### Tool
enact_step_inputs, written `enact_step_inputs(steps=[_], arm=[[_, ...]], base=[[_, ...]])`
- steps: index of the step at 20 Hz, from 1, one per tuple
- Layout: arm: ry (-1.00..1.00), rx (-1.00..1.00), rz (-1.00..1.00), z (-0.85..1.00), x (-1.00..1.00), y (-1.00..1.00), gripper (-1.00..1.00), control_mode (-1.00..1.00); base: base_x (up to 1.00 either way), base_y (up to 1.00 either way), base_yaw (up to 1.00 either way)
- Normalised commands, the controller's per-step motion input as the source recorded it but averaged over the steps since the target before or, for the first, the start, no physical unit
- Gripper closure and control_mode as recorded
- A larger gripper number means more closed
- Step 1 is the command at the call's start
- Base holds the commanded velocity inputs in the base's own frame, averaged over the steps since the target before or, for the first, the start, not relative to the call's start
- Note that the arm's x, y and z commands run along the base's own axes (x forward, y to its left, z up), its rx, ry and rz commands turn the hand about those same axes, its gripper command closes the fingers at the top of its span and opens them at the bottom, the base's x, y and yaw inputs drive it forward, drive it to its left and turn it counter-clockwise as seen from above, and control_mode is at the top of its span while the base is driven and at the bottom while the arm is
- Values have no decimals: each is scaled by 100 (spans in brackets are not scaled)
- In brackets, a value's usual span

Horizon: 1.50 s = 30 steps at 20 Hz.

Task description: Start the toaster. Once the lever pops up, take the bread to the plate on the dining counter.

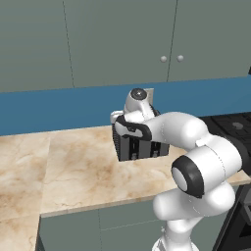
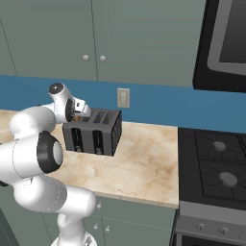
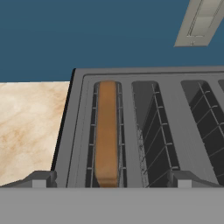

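1. The bread [image 3: 107, 131] is sitting upright in the toaster's [image 2: 93, 130] outermost slot, the one at the left of the hand view; its brown top edge pokes up between the wire guides (you also get a tiny orange sliver of it in the right base view, right by the wrist)
2. The slots next to it only have their wire racks in them
3. The toaster sits on the marble worktop [image 2: 144, 158] close to the blue backsplash [image 2: 158, 108], front with the two black lever tracks facing the robot
4. The gripper [image 3: 111, 181] hangs right above the toaster's top, jaws spread wide apart with nothing between them; the two fingertips [image 3: 41, 179] straddle the bread's slot and the one beside it
5. A beige light switch [image 2: 123, 98] is on the backsplash just behind the toaster
6. Off to the right there's a black stove [image 2: 216, 166], and grey-green cabinets [image 2: 96, 38] hang above
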Motion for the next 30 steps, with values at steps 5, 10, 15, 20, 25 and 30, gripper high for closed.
enact_step_inputs(steps=[5,10,15,20,25,30], arm=[[0,0,0,0,0,0,-100,-100],[0,0,0,0,0,0,-100,-100],[0,0,0,0,0,0,-100,-100],[0,0,0,0,0,0,-100,-100],[0,0,0,0,0,0,-100,-100],[0,0,0,0,0,0,-100,-100]], base=[[0,0,0],[0,0,0],[0,0,0],[0,0,0],[0,0,0],[0,0,0]])
